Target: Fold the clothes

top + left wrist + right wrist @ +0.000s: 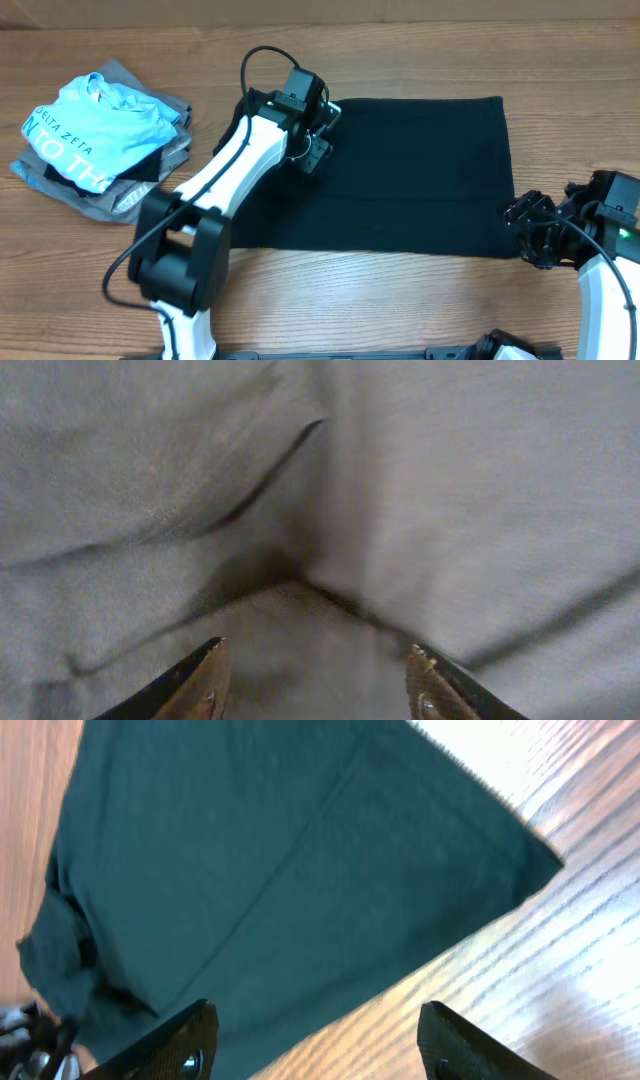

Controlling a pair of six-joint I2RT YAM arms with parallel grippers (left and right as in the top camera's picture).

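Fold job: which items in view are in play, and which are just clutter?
In play: black T-shirt, left gripper, right gripper.
Clutter: light-blue tee, grey folded garments under it.

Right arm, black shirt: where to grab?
Grip the black shirt at its near right corner, coming from the right. It lies flat, that corner's edges are free on the table, and the open right pincer hovers beside it.
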